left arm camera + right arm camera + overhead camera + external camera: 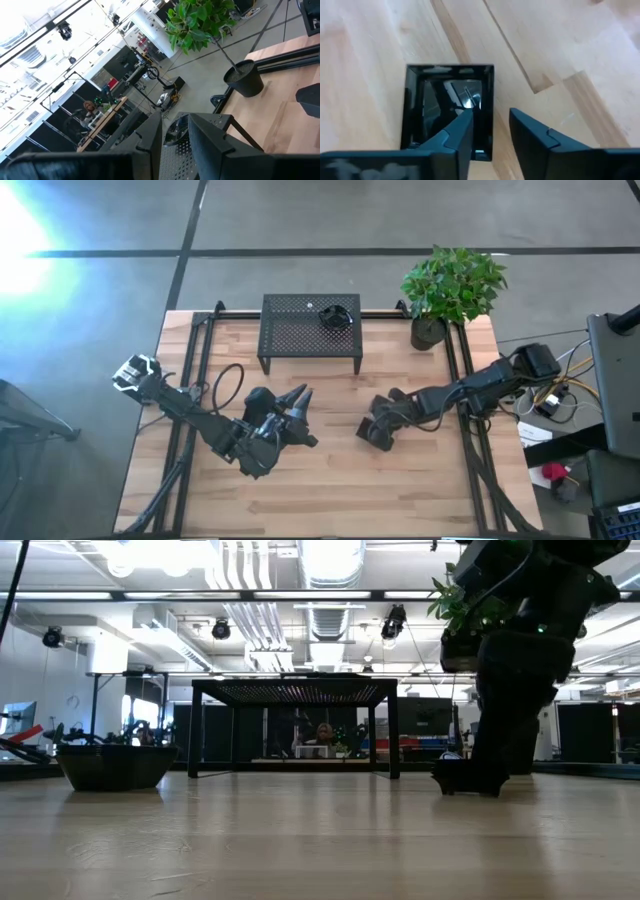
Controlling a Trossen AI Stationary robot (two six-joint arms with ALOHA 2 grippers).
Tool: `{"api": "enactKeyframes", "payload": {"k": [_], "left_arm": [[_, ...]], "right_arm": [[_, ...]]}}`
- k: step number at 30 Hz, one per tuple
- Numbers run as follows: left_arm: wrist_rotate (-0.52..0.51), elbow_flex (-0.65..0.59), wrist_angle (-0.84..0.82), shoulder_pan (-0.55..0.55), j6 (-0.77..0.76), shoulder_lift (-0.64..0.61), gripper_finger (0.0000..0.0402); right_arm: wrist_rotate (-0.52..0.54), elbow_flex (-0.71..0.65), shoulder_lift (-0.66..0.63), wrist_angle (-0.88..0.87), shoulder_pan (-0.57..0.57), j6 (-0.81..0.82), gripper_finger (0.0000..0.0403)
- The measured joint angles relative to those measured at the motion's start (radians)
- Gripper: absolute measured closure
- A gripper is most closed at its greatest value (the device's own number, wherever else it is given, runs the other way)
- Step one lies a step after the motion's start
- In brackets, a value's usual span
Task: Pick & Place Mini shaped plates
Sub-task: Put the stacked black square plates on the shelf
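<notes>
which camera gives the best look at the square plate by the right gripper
The right wrist view: the square plate is in clear view, lying on the table under the right gripper. In the high and low views the arm hides it; the left wrist view misses it.

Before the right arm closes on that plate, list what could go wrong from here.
1. The right gripper has one finger inside the small glossy black square plate and one outside its rim; closing may tip or skid it across the wooden table.
2. The raised left gripper sits nearby, so carrying toward the black perforated metal stand risks an arm clash.
</notes>
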Motion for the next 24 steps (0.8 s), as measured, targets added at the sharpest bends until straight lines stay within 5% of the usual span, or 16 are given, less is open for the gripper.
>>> {"api": "enactKeyframes", "payload": {"k": [9,24], "left_arm": [[0.001,0.0,0.0,0.0,-0.01,0.0,0.0307],[0.004,0.0,0.0,0.0,-0.023,0.0,0.0307]], "right_arm": [[-0.077,0.024,-0.008,-0.089,-0.05,0.045,0.0237],[-0.235,0.017,0.005,-0.088,-0.098,0.045,0.0235]]}}
